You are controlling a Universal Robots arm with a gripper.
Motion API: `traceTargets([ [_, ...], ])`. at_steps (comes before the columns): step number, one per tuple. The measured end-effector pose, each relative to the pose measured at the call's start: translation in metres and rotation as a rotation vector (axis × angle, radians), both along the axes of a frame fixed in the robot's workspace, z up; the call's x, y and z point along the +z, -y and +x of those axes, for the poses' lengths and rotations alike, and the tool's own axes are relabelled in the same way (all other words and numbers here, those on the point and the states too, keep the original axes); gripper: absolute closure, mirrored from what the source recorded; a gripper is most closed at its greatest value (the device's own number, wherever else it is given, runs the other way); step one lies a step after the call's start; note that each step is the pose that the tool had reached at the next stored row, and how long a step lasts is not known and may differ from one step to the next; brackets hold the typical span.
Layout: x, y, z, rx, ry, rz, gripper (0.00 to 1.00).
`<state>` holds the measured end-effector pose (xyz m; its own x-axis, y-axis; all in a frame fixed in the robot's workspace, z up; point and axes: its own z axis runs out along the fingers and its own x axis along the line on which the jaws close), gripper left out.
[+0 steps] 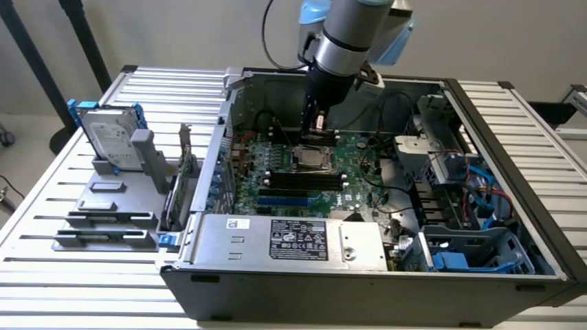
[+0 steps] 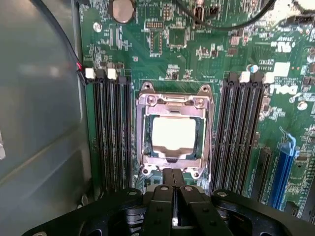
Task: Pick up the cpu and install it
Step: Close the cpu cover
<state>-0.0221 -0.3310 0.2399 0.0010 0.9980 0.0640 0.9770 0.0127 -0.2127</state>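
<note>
Hovering over the socket (image 2: 145, 104) where the cpu (image 2: 173, 133) lies, my tool (image 2: 173, 173) is pinched together, empty; any skewed push could jam it crooked

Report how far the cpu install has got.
Done, by the look of it: the cpu lies flat inside the metal socket frame on the motherboard. In hand: nothing. The gripper is shut and empty, hovering just above the socket. Left: I cannot tell whether the frame is latched down over the chip.
</note>
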Motion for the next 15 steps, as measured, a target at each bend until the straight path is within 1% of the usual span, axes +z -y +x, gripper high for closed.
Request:
traceTargets([
  [5, -0.0037, 0.0000, -0.005, -0.002, -0.0162, 0.0001, 0.89],
  [7, -0.0056, 0.0001, -0.005, -0.007, -0.0203, 0.0001, 0.89],
  [9, -0.0076, 0.0008, -0.005, -0.015, -0.0224, 0.0000, 0.89],
  [15, -0.0148, 0.0040, -0.005, -0.049, -0.0255, 0.0006, 0.89],
])
